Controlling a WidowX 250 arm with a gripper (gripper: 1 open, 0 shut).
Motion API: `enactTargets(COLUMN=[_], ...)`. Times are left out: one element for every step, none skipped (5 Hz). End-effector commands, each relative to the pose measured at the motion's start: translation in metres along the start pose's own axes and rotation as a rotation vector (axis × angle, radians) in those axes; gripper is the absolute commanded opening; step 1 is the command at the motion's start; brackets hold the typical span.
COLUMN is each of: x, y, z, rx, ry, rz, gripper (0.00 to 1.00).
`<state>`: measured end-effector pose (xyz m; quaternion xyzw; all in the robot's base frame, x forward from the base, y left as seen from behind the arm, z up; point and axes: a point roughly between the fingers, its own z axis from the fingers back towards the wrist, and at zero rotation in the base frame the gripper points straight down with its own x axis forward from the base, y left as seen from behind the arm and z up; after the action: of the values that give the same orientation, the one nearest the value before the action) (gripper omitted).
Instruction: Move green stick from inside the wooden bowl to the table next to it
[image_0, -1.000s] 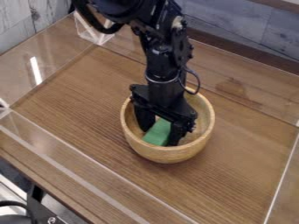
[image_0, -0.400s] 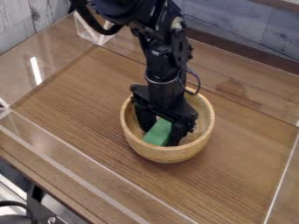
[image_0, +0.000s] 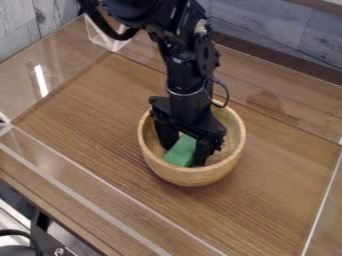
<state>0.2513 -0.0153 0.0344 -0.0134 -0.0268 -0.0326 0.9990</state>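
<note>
Brown table (image_0: 87, 135) around bowl (image_0: 194, 176); your claw (image_0: 185, 142) is wide open, seemingly unclosed to straddle the green stick (image_0: 182, 151).

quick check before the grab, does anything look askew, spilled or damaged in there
Nothing stands out: the green stick lies inside the wooden bowl under the open gripper, the bowl sits level on the table, and no spill or damage shows.

Matte black robot arm (image_0: 181, 50) with bulky segmented joints and a looping dark cable (image_0: 221, 93)
</note>
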Motion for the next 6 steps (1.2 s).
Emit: enactTargets(x=[0.0085, 0.0082, 0.0083, 0.0086, 0.0089, 0.0092], y=[0.0016, 0.0022, 0.0037, 0.0055, 0.0073, 0.0090], z=[0.0140, 0.0114, 0.0113, 0.0121, 0.0130, 0.0138], rx=[0.003, 0.004, 0.002, 0.000, -0.003, -0.005], ry=[-0.070, -0.069, -0.068, -0.067, -0.067, -0.067], rz=[-0.004, -0.001, 0.003, 0.009, 0.014, 0.020], gripper=[1.00, 0.00, 0.00, 0.00, 0.00, 0.00])
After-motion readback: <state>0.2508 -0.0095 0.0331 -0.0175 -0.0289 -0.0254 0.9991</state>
